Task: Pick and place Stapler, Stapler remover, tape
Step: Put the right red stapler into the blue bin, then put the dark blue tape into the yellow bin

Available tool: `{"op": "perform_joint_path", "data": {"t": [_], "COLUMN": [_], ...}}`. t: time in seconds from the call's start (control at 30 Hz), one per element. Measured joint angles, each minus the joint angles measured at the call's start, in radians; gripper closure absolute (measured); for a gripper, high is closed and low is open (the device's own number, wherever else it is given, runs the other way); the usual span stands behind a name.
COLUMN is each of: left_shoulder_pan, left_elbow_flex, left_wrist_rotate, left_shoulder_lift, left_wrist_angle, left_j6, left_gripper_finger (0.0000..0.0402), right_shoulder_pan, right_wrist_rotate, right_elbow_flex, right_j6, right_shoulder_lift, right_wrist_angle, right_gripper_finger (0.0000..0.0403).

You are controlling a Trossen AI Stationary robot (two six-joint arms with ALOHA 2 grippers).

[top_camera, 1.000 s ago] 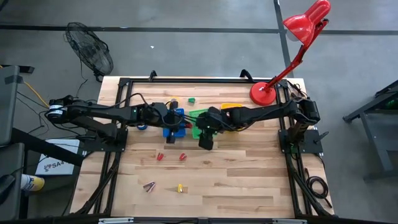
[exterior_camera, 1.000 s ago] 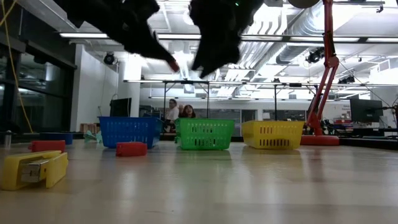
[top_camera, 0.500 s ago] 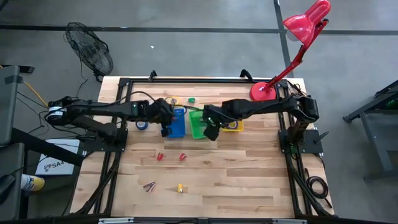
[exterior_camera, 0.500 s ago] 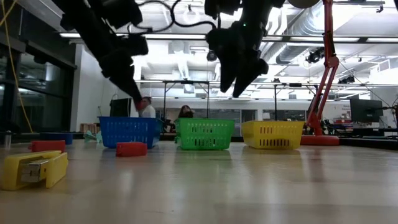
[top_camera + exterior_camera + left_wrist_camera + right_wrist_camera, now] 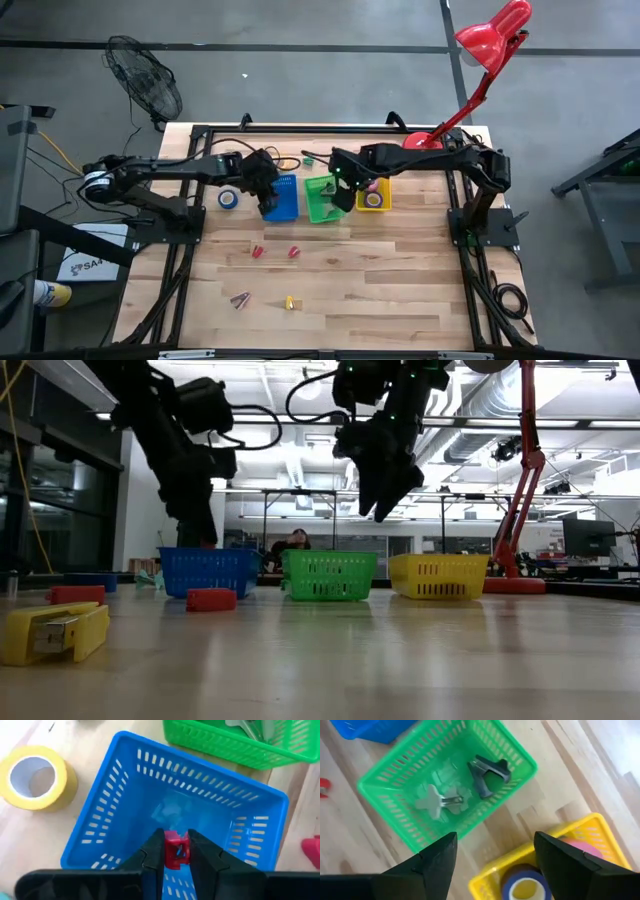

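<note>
Red stapler (image 5: 176,851) is pinched in the left end effector (image 5: 176,857) above the blue basket (image 5: 125,795); no writing legible.

You see a pale wood table (image 5: 380,290), grained and matt. The blue bin (image 5: 175,815), green bin (image 5: 445,785) and yellow bin (image 5: 580,850) look like slotted, slightly glossy plastic. The lamp (image 5: 490,35) looks glossy red.
</note>
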Motion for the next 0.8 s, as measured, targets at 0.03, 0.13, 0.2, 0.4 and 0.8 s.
{"op": "perform_joint_path", "data": {"t": [0.03, 0.13, 0.2, 0.4, 0.8], "left_shoulder_pan": [0.001, 0.000, 0.000, 0.000, 0.000], "left_elbow_flex": [0.000, 0.000, 0.000, 0.000, 0.000], "left_wrist_rotate": [0.015, 0.040, 0.059, 0.090, 0.116], "left_shoulder_lift": [0.013, 0.045, 0.059, 0.091, 0.090], "left_wrist_angle": [0.003, 0.014, 0.030, 0.034, 0.066], "left_j6": [-0.008, -0.021, -0.037, -0.047, -0.069], "left_gripper_finger": [0.0341, 0.0341, 0.0341, 0.0315, 0.0224], "right_shoulder_pan": [-0.008, -0.026, -0.037, -0.060, -0.121], "right_wrist_rotate": [0.000, 0.000, 0.000, 0.004, 0.039], "right_elbow_flex": [0.000, 0.000, 0.000, -0.015, -0.049], "right_j6": [-0.008, -0.044, -0.068, -0.133, -0.209], "right_shoulder_lift": [0.000, 0.000, 0.000, -0.015, -0.117], "right_wrist_angle": [-0.008, -0.039, -0.061, -0.081, -0.117], "right_gripper_finger": [0.0147, 0.0147, 0.0147, 0.0147, 0.0146]}}
